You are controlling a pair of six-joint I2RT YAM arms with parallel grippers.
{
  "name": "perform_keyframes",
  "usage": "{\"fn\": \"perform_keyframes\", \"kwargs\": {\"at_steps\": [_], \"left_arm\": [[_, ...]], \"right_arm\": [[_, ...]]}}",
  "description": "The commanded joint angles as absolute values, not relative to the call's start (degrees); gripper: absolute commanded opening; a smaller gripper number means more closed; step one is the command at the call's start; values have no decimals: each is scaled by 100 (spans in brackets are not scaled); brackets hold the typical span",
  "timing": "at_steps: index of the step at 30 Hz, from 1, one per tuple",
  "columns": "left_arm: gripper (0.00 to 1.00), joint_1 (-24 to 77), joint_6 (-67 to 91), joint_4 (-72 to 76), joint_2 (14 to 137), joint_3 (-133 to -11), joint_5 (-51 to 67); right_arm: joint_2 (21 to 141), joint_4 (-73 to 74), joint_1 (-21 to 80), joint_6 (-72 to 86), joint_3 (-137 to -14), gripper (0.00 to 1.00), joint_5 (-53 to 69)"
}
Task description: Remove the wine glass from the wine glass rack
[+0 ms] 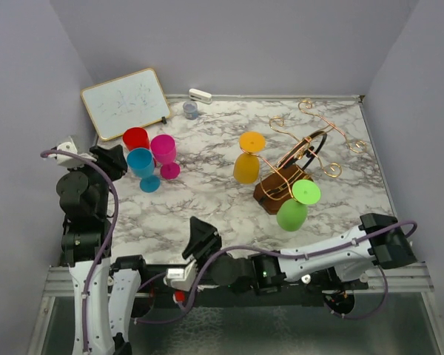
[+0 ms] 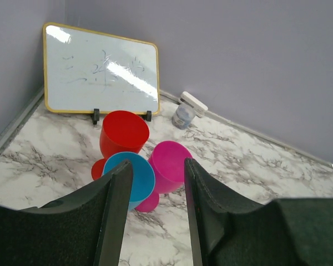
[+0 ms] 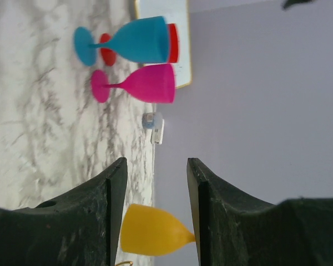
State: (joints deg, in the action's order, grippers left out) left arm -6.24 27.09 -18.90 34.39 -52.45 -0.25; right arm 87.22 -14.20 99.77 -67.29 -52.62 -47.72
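Marbled tabletop [image 1: 207, 188] hemmed by lilac walls, with bare marble lying open ahead of the right fingers [image 3: 114, 210], which stand parted and empty. Well beyond them the copper wine glass rack [image 1: 296, 159] carries a yellow wine glass [image 1: 246, 168] and a green wine glass [image 1: 291, 214], both bowl-down. The left fingers [image 2: 117, 210] gape, gripping nothing; the blue glass [image 2: 136, 174], red glass [image 2: 124, 133] and pink glass [image 2: 169, 163] stand just ahead

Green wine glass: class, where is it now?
Top view, right half: the green wine glass hangs off the wine glass rack, right of the yellow glass.
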Motion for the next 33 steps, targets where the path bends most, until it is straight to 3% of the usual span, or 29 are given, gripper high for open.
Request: {"fn": "perform_keyframes", "kwargs": {"at_steps": [1, 7, 13, 20, 26, 30, 33], "left_arm": [[44, -602, 2492, -2230, 3071, -5071, 202], [44, -437, 2244, -2445, 2814, -4755, -348], [44, -380, 2314, -2251, 2620, -4146, 27], [44, -269, 2311, -2166, 2541, -3912, 724], [44, -147, 2308, -2261, 2497, -3874, 674], [44, -61, 2346, -2219, 2513, -3821, 754], [44, 3, 2348, -2227, 2533, -3808, 751]], "right_arm": [[8727, -1315, 9335, -6299, -6590, 47, -4939], [8632, -370, 7992, -5621, -8050, 47, -4664], [8596, 2071, 6607, -2975, -10222, 47, -4003], [8670, 4520, 4783, 153, -11773, 48, -955], [8720, 4757, 2790, 1620, -11388, 47, 2758], [8519, 4371, 2490, 2258, -10709, 49, 3829], [8506, 4384, 2392, 2456, -10349, 51, 3895]]}}
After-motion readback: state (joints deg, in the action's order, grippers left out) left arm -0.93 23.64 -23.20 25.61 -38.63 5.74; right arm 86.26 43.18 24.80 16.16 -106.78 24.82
